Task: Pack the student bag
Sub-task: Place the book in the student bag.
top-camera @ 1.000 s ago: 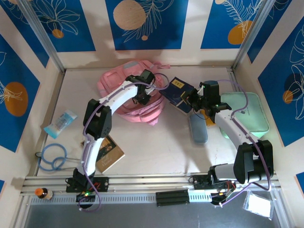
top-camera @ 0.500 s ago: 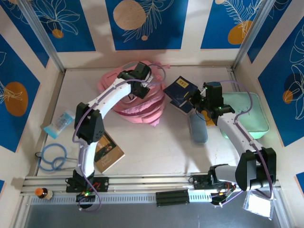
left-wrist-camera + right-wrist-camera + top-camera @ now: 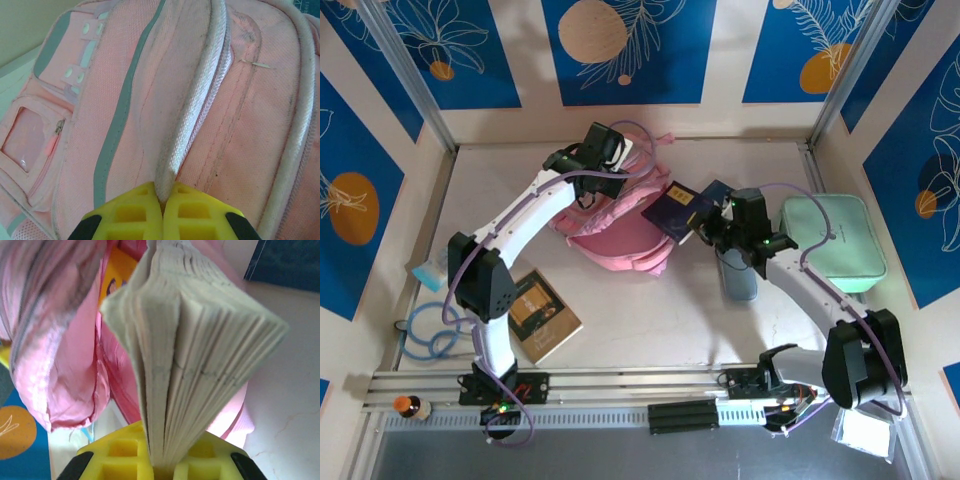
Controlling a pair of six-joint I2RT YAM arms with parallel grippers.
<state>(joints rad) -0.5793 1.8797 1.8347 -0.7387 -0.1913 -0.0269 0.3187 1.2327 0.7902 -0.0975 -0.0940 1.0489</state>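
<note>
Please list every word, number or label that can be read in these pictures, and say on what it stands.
Nothing can be read for certain.
Yellow label on the dark blue book: too small to read.
Cover of the brown book: blurred.

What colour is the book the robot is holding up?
The book is dark blue with a small yellow label, clearest in the top external view.

Bright, even light; the student bag (image 3: 55,340) blurs in right wrist view.
</note>
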